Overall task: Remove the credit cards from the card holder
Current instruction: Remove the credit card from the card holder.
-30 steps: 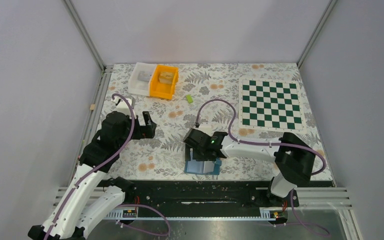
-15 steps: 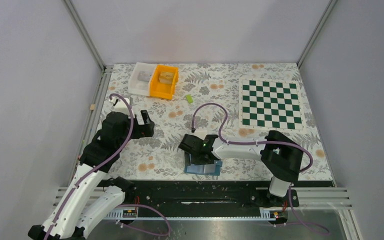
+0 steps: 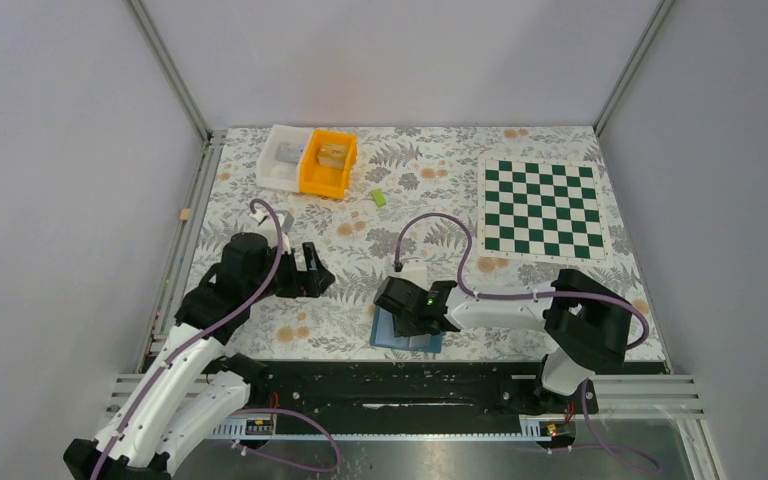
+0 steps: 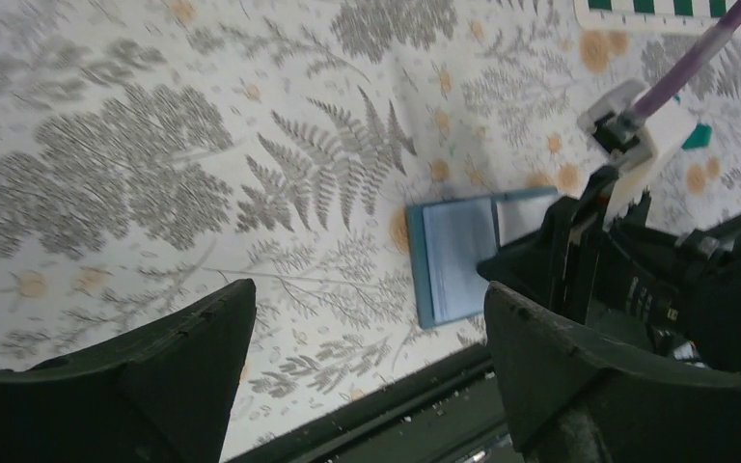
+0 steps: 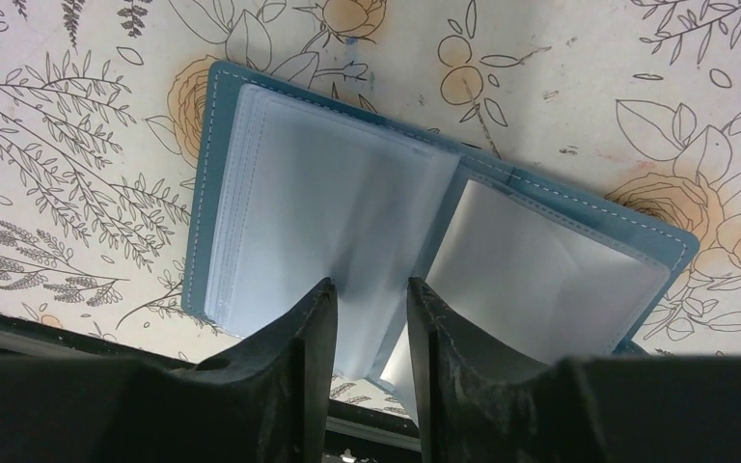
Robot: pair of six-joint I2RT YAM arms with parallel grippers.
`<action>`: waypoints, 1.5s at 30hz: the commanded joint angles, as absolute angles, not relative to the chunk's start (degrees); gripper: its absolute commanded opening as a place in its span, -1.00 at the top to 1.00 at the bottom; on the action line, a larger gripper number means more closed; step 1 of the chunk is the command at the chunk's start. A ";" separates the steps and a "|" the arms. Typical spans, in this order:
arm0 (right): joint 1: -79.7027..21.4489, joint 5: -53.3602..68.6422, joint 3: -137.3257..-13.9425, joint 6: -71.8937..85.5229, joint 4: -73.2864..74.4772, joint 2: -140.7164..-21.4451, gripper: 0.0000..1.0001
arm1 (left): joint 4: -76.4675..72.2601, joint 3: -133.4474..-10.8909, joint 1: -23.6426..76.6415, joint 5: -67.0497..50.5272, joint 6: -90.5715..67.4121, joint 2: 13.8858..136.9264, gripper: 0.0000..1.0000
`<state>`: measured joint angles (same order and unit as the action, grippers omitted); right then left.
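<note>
- Holder [image 4: 453, 258]: blue, lies open and flat on the floral table [image 3: 360, 250], at its near edge between the two arm bases.
- Inside the holder: a stack of clear sleeves [image 5: 289, 203] on one half and a single flat sleeve on the other. All look whitish.
- Cards: cannot make out any in the sleeves.
- Left wrist view shows a small teal-green bit [image 4: 697, 137] on the table beyond the holder, mostly hidden behind the right arm's white cable block. Cannot tell if it is a card.
- Right gripper [image 5: 370, 285]: directly over the holder, pointing down at its fold. Jaws are drawn in to a slim gap with one sleeve page [image 5: 367, 323] standing up between them. Cannot tell whether they pinch it.
- Left gripper [image 4: 367, 299]: left of the holder, well apart from it and off the table. Jaws are spread wide with nothing between them.
- Lime block [image 3: 378, 198]: on the table, far side of the holder.
- Orange bin [image 3: 328, 163] and white bin [image 3: 282, 157]: touching side by side, far-left of the holder.
- Chessboard [image 3: 543, 208]: far-right of the holder.
</note>
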<state>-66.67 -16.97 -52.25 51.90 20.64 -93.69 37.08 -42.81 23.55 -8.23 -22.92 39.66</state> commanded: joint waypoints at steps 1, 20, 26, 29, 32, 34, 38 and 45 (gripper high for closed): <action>-67.02 -18.62 -50.86 48.96 19.51 -91.88 0.23 | 32.31 -39.79 23.44 -16.66 -28.28 38.80 -0.72; -64.44 -17.22 -49.85 47.78 22.61 -80.71 -0.10 | 31.05 -36.87 23.38 -1.87 -38.11 36.81 -0.76; -66.62 -20.22 -58.11 56.55 26.82 -85.32 -0.42 | 36.56 -39.22 23.38 10.52 -39.61 34.70 -0.86; -67.26 -21.04 -60.40 59.48 27.32 -88.95 -0.53 | 37.58 -40.25 23.33 13.27 -38.09 32.74 -0.88; -67.56 -21.74 -62.23 60.99 28.23 -92.92 -0.54 | 37.95 -40.73 23.37 14.00 -36.95 30.64 -0.88; -67.83 -22.07 -63.35 61.46 29.00 -95.00 -0.54 | 38.37 -40.80 23.38 14.83 -36.23 29.38 -0.89; -68.44 -23.62 -66.21 61.64 31.87 -98.56 -0.52 | 38.76 -40.78 23.38 16.05 -35.48 27.58 -0.89; -69.12 -25.31 -68.71 61.94 35.52 -103.23 -0.51 | 38.67 -40.78 23.38 15.29 -34.96 27.34 -0.91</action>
<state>-68.29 -21.28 -66.19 60.14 31.59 -101.58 39.53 -38.76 23.55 13.98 -36.23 27.75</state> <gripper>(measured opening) 0.763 0.949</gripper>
